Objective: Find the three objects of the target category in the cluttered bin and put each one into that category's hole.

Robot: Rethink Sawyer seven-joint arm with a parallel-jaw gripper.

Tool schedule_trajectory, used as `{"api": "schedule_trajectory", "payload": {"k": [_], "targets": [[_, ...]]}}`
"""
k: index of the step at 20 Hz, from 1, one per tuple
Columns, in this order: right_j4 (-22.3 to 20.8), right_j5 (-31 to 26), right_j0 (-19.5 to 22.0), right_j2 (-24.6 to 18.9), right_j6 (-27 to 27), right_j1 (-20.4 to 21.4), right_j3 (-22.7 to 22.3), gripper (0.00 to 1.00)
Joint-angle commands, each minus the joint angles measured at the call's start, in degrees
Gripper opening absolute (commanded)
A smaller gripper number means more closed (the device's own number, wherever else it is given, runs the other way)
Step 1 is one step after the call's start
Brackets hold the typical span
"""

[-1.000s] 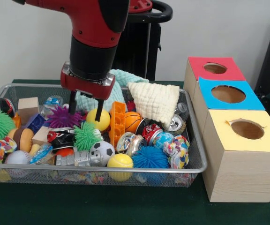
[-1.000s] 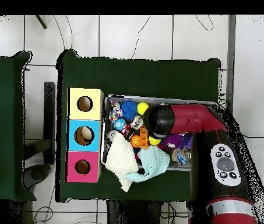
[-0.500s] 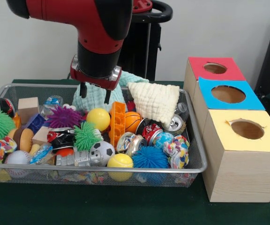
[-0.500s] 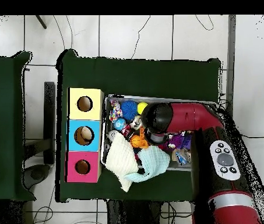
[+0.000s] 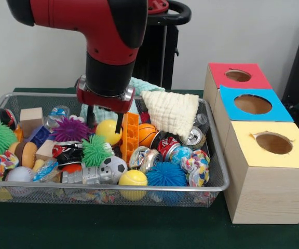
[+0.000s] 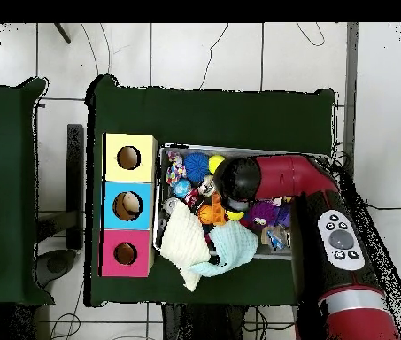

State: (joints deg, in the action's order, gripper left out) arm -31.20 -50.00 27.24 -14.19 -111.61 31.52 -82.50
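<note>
The silver wire-mesh bin point(image 5: 212, 155) is packed rim to rim, with open room only above the pile. The robot's black two-fingered gripper point(image 5: 104, 122) hangs over the bin's middle, fingers spread wide and holding nothing, one on each side of the smooth yellow ball point(image 5: 109, 132); whether they touch it cannot be told. An upright orange plastic grid piece point(image 5: 130, 136) stands just beside that ball, toward the boxes, crowding that finger. A folded cream cloth point(image 5: 171, 112) rests against the bin's back rim. Three wooden boxes with round holes stand outside the bin: red-topped point(image 5: 238, 76), blue-topped point(image 5: 252, 104), yellow-topped point(image 5: 271, 142). No writing is readable. From overhead, the red arm point(image 6: 279, 177) covers the gripper, and the cream cloth overhangs the bin's rim.
</note>
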Motion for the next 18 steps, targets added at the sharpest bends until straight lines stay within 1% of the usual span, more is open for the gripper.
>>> {"api": "schedule_trajectory", "payload": {"k": [1,3,5,7,11,16,17,18], "targets": [[-5.4,11.3,-0.1,-4.8,7.5,-3.7,-1.4,1.0],[-5.4,11.5,-0.3,-4.4,7.4,-3.7,-1.3,1.0],[-5.4,11.7,-0.5,-4.0,7.6,-3.4,-2.2,1.0],[-5.1,9.9,-0.9,-3.1,8.0,-3.6,-2.2,1.0],[-5.6,6.7,-2.2,-1.5,8.0,-5.7,-0.9,1.0],[-5.7,5.2,-2.8,-0.8,7.9,-7.0,0.2,1.0],[-5.6,1.8,-4.0,0.1,7.6,-9.1,2.0,1.0],[-5.6,0.8,-4.3,0.4,7.4,-9.9,2.7,1.0]]}}
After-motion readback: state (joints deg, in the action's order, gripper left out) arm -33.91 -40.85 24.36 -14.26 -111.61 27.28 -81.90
